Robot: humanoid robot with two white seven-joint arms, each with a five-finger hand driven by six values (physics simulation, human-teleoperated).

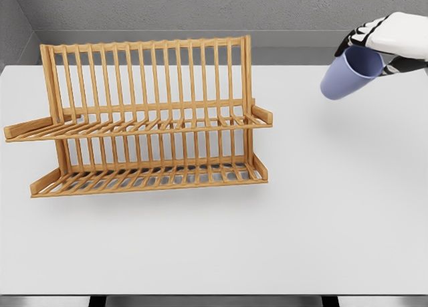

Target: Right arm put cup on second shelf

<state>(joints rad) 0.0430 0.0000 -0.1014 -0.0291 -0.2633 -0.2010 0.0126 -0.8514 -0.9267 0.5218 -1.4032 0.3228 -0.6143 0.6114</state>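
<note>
White bench [321,240] is filling most of the head view, flat and pale, running back to a grey wall behind it. Wooden dish rack [144,120] is sitting on the bench's left half, upright, a slatted back panel rising behind two slatted shelves. Upper shelf [134,128] is projecting forward about halfway up the rack, its side rails sticking out at both ends. Lower shelf [147,178] is lying just above the bench surface, a bit narrower-looking, with short raised rails at left and right. Both shelves are carrying nothing. Right hand [394,43] is coming in from the upper right corner, white shell with dark finger joints, hovering above the bench's far right part and well apart from the rack. Its fingers [361,34] are wrapping over the rim end of the cup, clamped on it. Cup [351,73] is blue-lavender, being held in the air, tilted so the open mouth is pointing up and right toward the palm and the closed base is hanging down and left. It is touching neither the bench nor the rack; a faint soft shadow is lying on the bench below and right of it. Cup is sitting higher in frame than the upper shelf and off to the right of the rack's right end.
</note>
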